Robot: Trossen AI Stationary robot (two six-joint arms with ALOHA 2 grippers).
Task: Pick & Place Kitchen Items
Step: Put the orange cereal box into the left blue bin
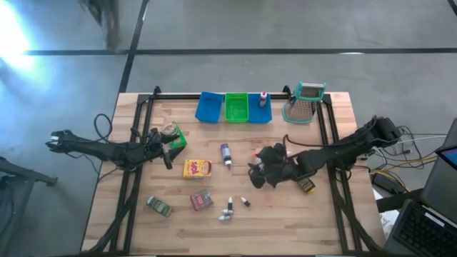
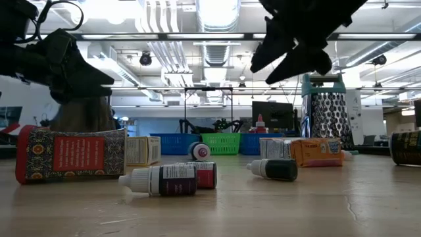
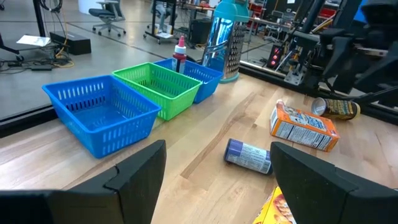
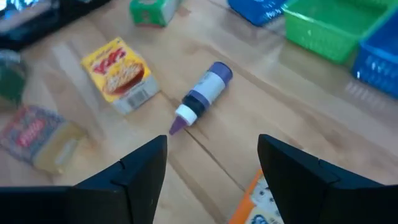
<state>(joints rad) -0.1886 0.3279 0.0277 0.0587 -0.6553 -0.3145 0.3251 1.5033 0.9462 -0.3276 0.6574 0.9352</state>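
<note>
Kitchen items lie scattered on the wooden table: a yellow-red box (image 1: pixel 198 168), a purple-capped bottle (image 1: pixel 226 153) on its side, a red packet (image 1: pixel 201 200), a green-brown packet (image 1: pixel 159 206), small bottles (image 1: pixel 230 209) and a green packet (image 1: pixel 173 135). My right gripper (image 1: pixel 255 173) hangs open above the table over an orange box (image 4: pixel 256 204); the purple bottle (image 4: pixel 203 98) lies beyond its fingers. My left gripper (image 1: pixel 169 153) waits open at the table's left by the green packet, holding nothing.
Two blue bins (image 1: pixel 209 107) (image 1: pixel 260 113) and a green bin (image 1: pixel 236 107) stand in a row at the far edge, a red-capped bottle (image 1: pixel 263 98) in the right one. A metal grater (image 1: pixel 305 103) stands to their right. A dark can (image 1: pixel 307 185) lies under my right arm.
</note>
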